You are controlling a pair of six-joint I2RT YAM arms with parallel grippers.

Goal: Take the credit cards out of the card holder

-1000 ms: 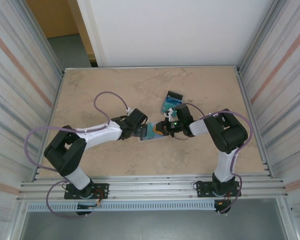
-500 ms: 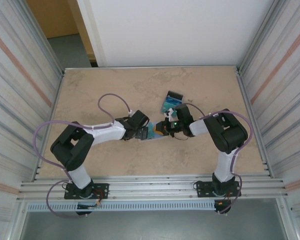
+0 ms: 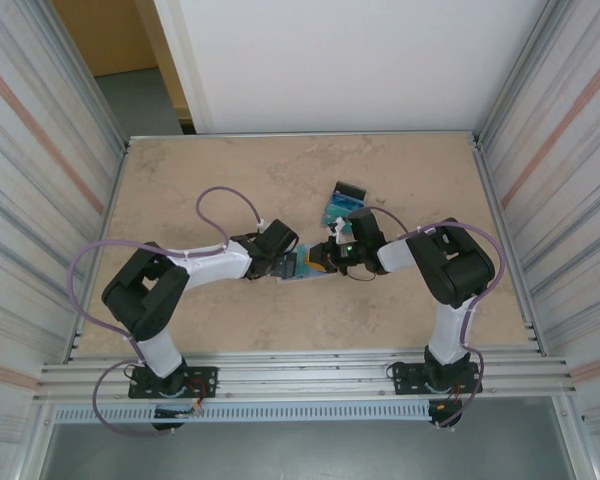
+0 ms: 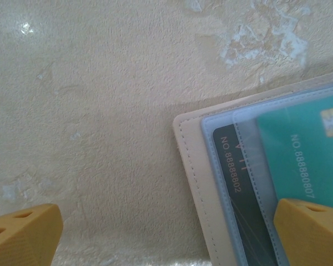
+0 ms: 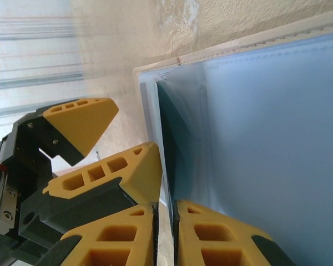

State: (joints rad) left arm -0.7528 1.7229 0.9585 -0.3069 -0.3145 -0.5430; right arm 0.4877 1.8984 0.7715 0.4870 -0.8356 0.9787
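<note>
the card holder (image 4: 195, 183) lay spread open and flat on the worktop (image 3: 200, 180), about midway between its left and right edges and somewhat nearer the near edge than the far one. its light blue inside faced up, which left the pockets reachable from both sides. the dark card (image 4: 233, 183) and the teal card (image 4: 299, 155) sat overlapping in its clear sleeves, the teal one further in from the holder's beige corner. neither was out, so i judged the work on these two not yet done. the left gripper (image 4: 167, 233) hung low over that corner with its jaws spread wide and nothing between them, one fingertip over bare worktop and the other over the teal card's sleeve, seemingly placed to hold the holder down. from the opposite side the right gripper (image 5: 165, 221) had its jaws nearly together, only a thin slit between, with the edge of a blue sleeve running into the slit. whether it pinched that edge or a card inside i could not tell. the two grippers faced each other closely across the holder, probably so one could steady it while the other drew a card. just beyond, toward the far edge, lay a small dark and teal item (image 3: 340, 200), apart from the holder and too small to identify.
</note>
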